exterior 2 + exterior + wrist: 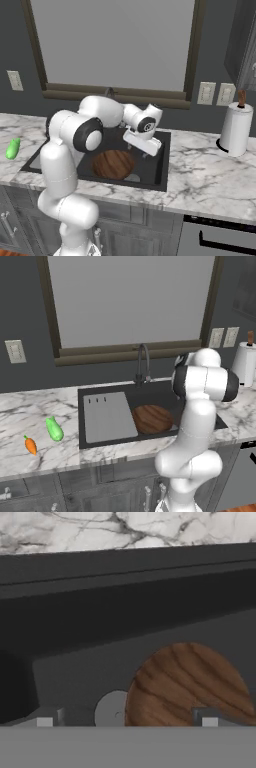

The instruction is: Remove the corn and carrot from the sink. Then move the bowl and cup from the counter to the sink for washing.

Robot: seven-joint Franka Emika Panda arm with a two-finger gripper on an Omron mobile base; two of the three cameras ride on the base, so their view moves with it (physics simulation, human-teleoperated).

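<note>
Carrot (pixel 31 445): on counter (pixel 30 406), far left.
Corn (pixel 54 428): just right of it, also out.
Bowl (pixel 152 418): in sink (pixel 165 393); likely rigid, light.
Pincer (pixel 127 722): jaws apart, empty, above bowl.
Cup: unseen; probably slippery, take by its sides.

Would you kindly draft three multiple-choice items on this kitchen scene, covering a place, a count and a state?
1. Where is the bowl?
A. In the sink
B. On the counter
C. On the windowsill

2. How many vegetables lie on the counter?
A. None
B. Two
C. Four

3. How is the claw?
A. Shut on the bowl
B. Shut on nothing
C. Open

Key: 1 A, the bowl sits in the basin by the drain. 2 B, the corn and carrot. 3 C, its tips stand wide apart above the bowl.
</note>
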